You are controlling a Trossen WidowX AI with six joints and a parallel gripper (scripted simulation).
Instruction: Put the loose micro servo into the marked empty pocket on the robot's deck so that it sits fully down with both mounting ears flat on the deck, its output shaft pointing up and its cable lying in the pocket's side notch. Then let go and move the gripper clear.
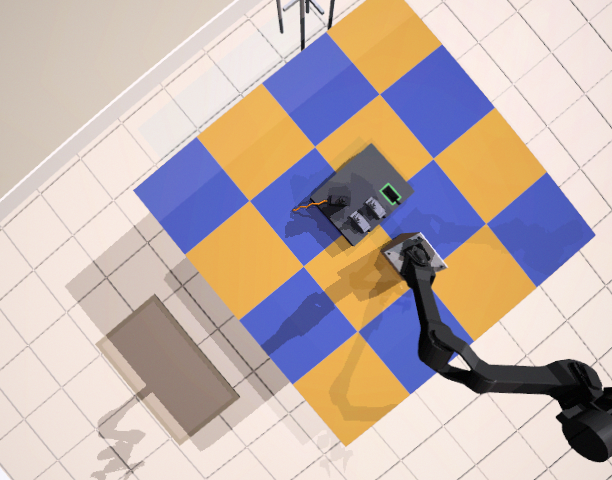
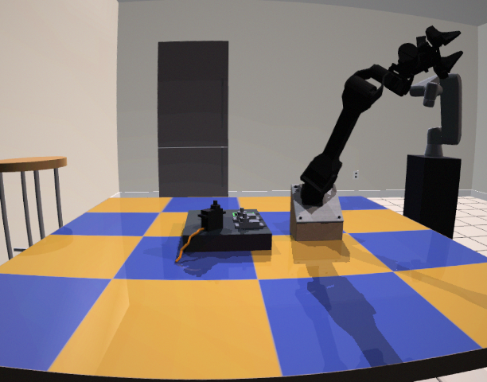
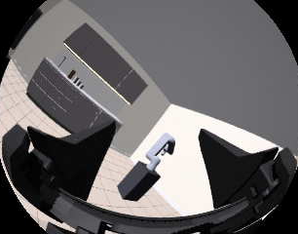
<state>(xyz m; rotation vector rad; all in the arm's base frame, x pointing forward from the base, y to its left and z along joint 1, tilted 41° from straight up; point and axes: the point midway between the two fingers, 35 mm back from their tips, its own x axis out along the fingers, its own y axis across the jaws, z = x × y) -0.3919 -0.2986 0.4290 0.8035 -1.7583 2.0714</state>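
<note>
You're looking at the loose micro servo [image 2: 211, 216] standing upright on the near-left corner of the deck [image 2: 227, 240], shaft end up, w/ its orange cable [image 2: 187, 245] trailing off the deck edge onto the table [image 2: 169, 329]. It's sitting on the deck top, not in any pocket. The marked pocket [image 1: 390, 193], outlined in green, is showing dark and unfilled at the far side of the deck, well apart from the servo. Two other servos [image 1: 367, 214] are sitting seated between them.

Progress, as I'm judging it: nothing done yet. Approach, grasp, carry, seating w/ ears flat and cable in the notch, release, retreat: all remaining.

Your gripper [image 2: 445, 47] is riding high, up and away from the deck, pointing off toward the room rather than down. Its fingers are standing wide apart w/ nothing between them; the wrist view is showing the grey arm on its pedestal, wall and floor through the gap.

The arm's base block [image 2: 317, 220] is sitting just beside the deck on the blue-and-orange checkered table, glossy and carrying shadows. Around it: tiled floor, a stool [image 2: 28, 192] at left, a dark tall cabinet [image 2: 192, 118] on the back wall, and a grey arm on a black pedestal [image 2: 432, 192] at right.
</note>
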